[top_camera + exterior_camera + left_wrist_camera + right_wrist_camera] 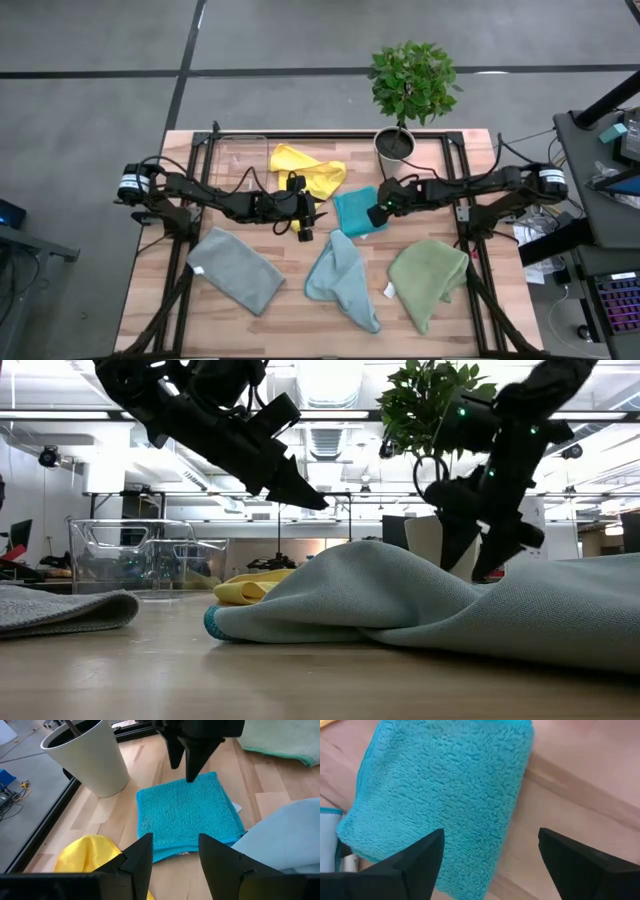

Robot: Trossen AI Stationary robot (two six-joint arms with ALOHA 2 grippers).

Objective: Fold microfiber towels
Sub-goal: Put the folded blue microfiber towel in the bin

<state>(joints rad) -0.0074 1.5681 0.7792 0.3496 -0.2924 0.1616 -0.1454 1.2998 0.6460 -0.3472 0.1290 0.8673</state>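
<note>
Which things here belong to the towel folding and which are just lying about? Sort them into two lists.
Part of the job:
teal towel, folded
yellow towel
grey towel
light blue towel
green towel
right gripper, open over the teal towel
left gripper, empty beside it

Just lying about:
potted plant
clear plastic bin

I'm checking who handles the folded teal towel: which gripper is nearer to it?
Right. The right gripper hangs open just above the teal towel, at its plant-side edge. The left gripper is open beside the towel's opposite edge, off the cloth.
</note>
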